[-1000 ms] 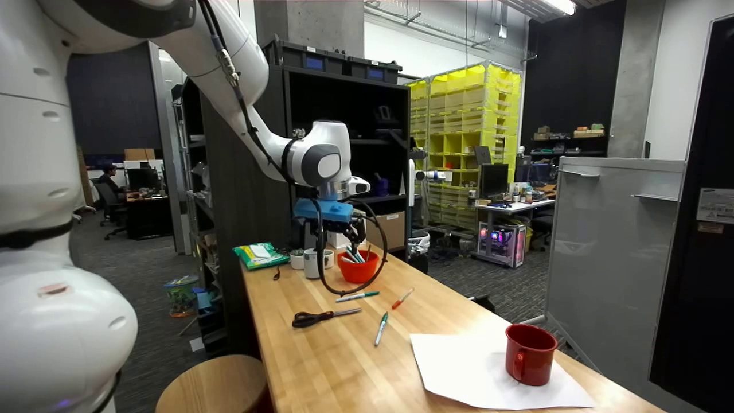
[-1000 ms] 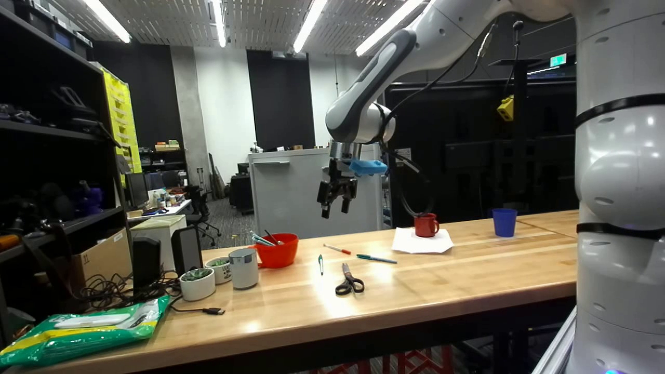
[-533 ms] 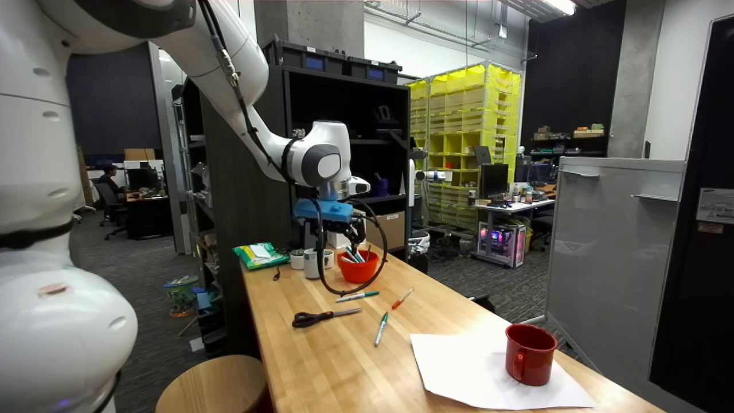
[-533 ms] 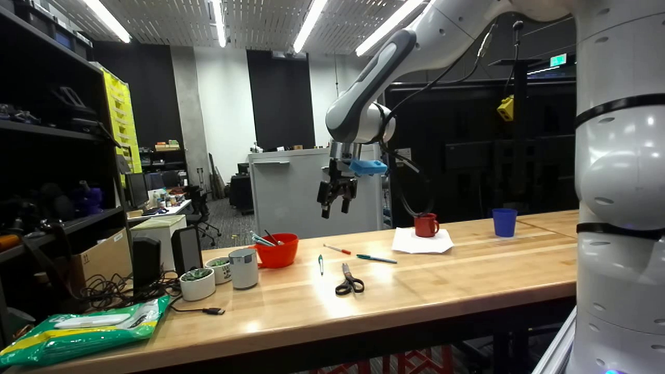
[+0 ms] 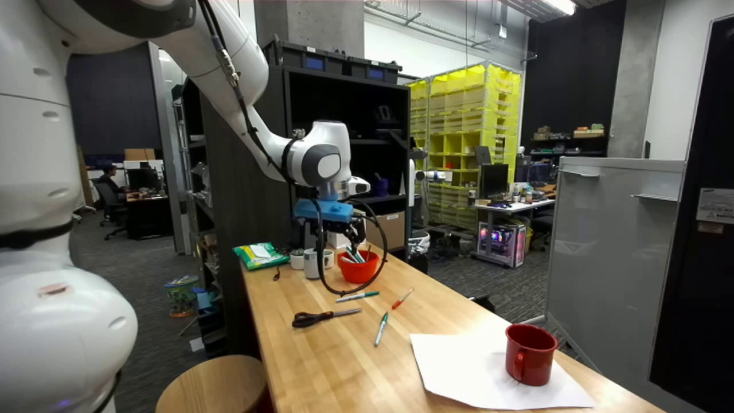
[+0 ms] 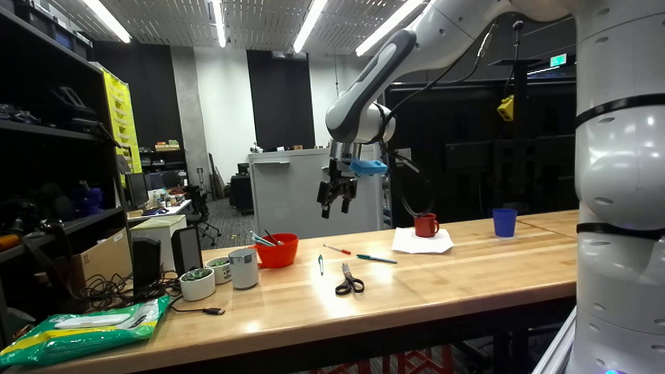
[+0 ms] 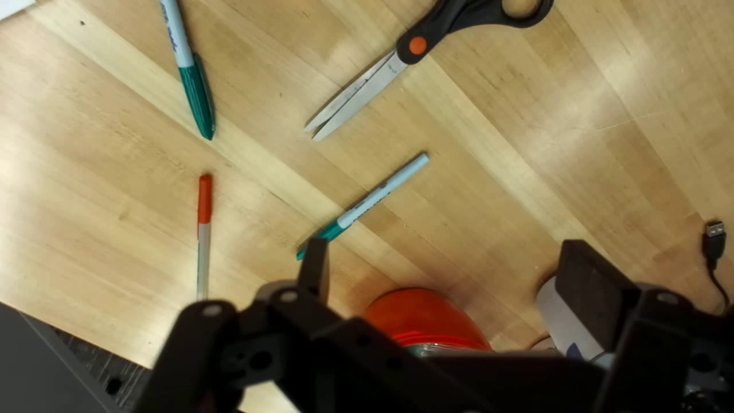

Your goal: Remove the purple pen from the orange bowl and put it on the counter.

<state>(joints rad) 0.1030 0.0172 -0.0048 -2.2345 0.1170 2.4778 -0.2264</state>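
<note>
Dark lettering runs along the white barrel of a green-capped marker (image 7: 175, 31) near the upper left of the wrist view, and finer print along a second green-capped marker (image 7: 375, 198); neither can be read with certainty. Small marks show on the blade of the scissors (image 7: 421, 46), and dark letters on a white planter (image 6: 222, 273), too tiny to make out, like the print on a label (image 5: 715, 206) on the black panel (image 5: 697, 298). The arm (image 6: 436, 47) reaches out over the tabletop (image 6: 441, 280), forearm sloping down and wrist pointing straight at the wood, so that the claw (image 6: 335, 209) hangs well above it. Its black fingers (image 7: 314, 267) stand wide apart. Between them in the wrist view shows the orange bowl (image 7: 424, 315), partly covered by the claw's own parts. In both exterior views the bowl stands upright on the tabletop, near a grey mug (image 6: 243, 270), with several pens (image 6: 263, 240) leaning in it; which of them is purple cannot be told. Arm, claw, bowl and pens sit just as they do half a second and a second earlier.
</note>
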